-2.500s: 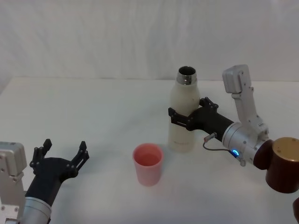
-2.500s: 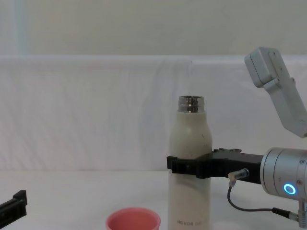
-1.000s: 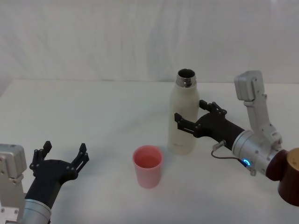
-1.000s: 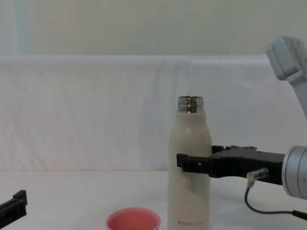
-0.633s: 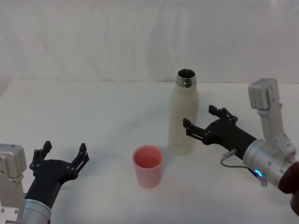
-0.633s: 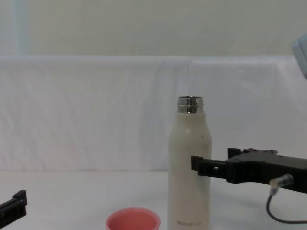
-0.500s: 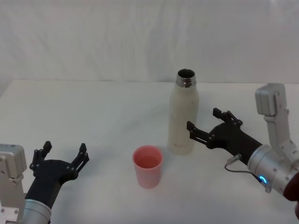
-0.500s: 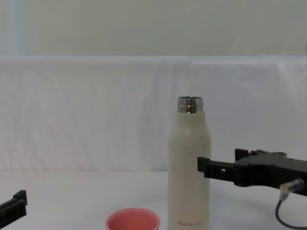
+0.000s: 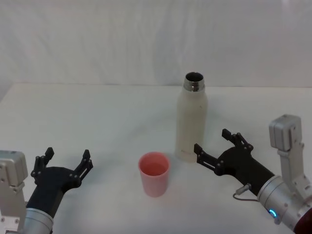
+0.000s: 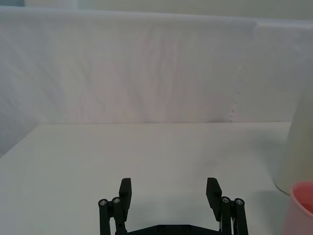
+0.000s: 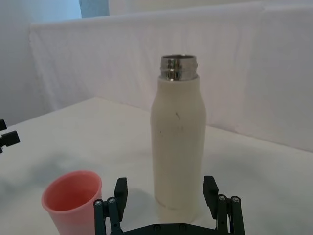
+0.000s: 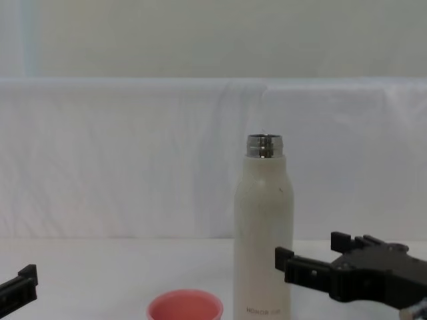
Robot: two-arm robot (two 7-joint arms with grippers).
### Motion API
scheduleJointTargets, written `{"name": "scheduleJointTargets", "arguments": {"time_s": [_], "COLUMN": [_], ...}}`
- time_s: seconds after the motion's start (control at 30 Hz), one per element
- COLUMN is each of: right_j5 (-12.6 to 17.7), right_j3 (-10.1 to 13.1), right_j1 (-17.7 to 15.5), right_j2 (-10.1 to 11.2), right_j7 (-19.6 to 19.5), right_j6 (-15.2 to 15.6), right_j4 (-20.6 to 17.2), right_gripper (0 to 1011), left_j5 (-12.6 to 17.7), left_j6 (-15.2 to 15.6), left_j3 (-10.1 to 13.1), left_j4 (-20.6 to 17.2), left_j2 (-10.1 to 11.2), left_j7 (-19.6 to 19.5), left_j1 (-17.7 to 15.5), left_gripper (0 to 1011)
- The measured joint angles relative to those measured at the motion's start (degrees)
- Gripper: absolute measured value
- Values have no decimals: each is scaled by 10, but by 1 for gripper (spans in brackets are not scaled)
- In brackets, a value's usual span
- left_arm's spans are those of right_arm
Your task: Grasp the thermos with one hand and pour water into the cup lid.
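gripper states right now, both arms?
Left gripper: open, holding nothing, parked.
Right gripper: open, holding nothing, beside the tall cream-white thermos.

Just beyond my black matt plastic right claw [image 9: 211,147], the cream matt thermos [image 9: 191,126] shows its glossy steel neck; left, a smooth pink plastic cup lid [image 9: 154,172].

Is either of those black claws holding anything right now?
No. The right gripper is open beside the thermos, apart from it; the left gripper sits open near the table's edge.
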Motion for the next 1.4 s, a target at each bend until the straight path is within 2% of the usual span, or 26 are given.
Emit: {"name": "scheduleJointTargets", "arguments": {"time_s": [0.6,1.4], "right_j5": [-2,-1], "right_j3": [-4,-4], "right_j1": [-7,-7], "right_j2": [-19,-19], "right_j7": [9,9], "right_j6": [-28,-28], "right_j4": [33,32], "right_gripper": [1000,1000], "left_j5": [0,0], "left_j6": [0,0], "left_j3": [0,0], "left_j4": [0,0], "left_j2": [0,0], "left_j7": [0,0], "left_j1": [0,0], "left_gripper": [1001,1001]}}
